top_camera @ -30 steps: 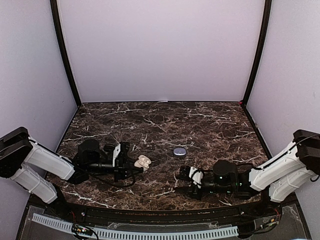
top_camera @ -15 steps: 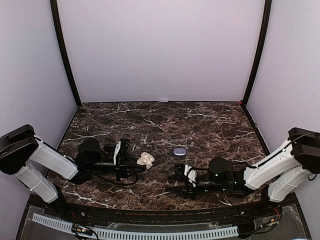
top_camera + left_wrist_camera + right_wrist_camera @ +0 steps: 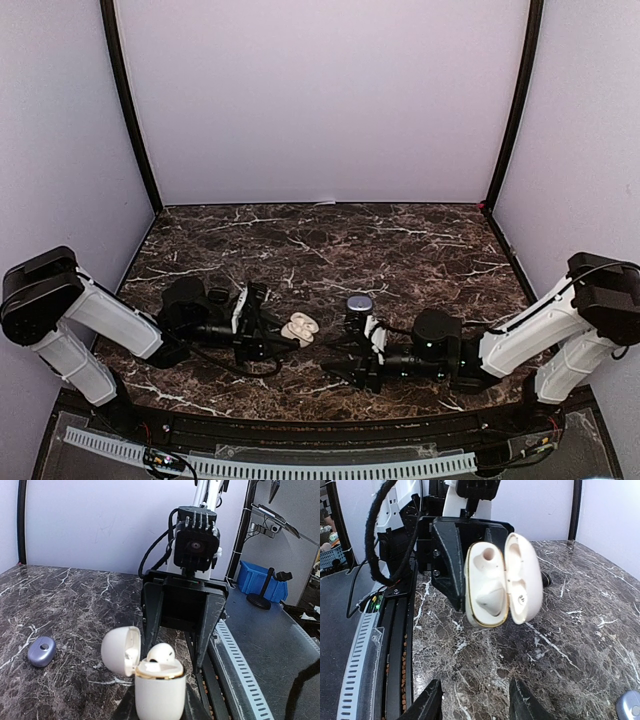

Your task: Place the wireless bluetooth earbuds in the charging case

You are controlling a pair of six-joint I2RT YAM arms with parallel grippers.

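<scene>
The white charging case [image 3: 160,692] has a gold rim, and its lid [image 3: 120,650] hangs open to the left. My left gripper [image 3: 159,702] is shut on the case body and holds it above the marble. One white earbud [image 3: 161,652] sticks up out of the case. In the right wrist view the open case [image 3: 487,587] faces me with that earbud [image 3: 490,600] in the lower socket, while the upper socket looks empty. My right gripper [image 3: 475,705] is open and holds nothing, a short way in front of the case. From above, the case [image 3: 299,327] lies between the left gripper [image 3: 270,330] and the right gripper [image 3: 352,352].
A small blue-grey oval object [image 3: 359,302] lies on the marble table [image 3: 420,250], just behind the right gripper; it also shows in the left wrist view [image 3: 41,651]. A black rail and a white slotted strip [image 3: 300,468] run along the near edge.
My right gripper has moved left toward the case, staying open. My left gripper has carried the open case a little to the right.
</scene>
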